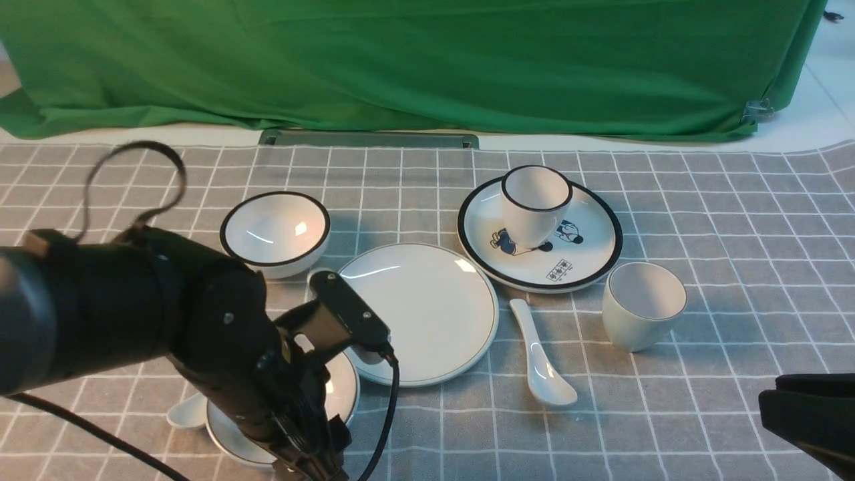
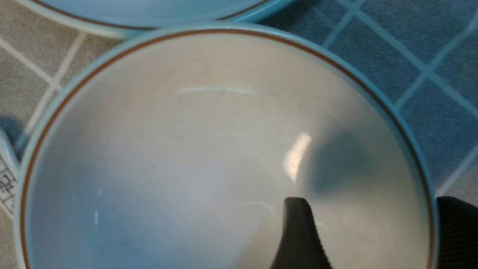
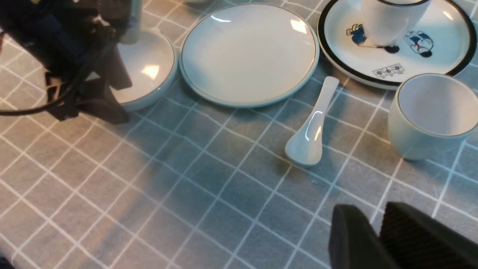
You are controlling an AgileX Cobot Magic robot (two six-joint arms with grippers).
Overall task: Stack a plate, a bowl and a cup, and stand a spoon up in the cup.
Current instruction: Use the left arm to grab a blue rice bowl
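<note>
We've got left fingers (image 2: 298, 239) spread astride the bowl (image 2: 168, 149) rim, plate (image 1: 427, 314) just beside; right fingers (image 3: 354, 239) pressed together.

Two plates are counted (plain plate (image 1: 427, 314), cartoon plate (image 1: 588, 247)), two bowls (shallow bowl (image 1: 344, 394), black-rimmed bowl (image 1: 275, 230)), two cups (plain cup (image 1: 642, 304), black-rimmed cup (image 1: 534, 204)), two spoons (plain spoon (image 1: 541, 364), half-hidden spoon (image 1: 186, 412)).
</note>
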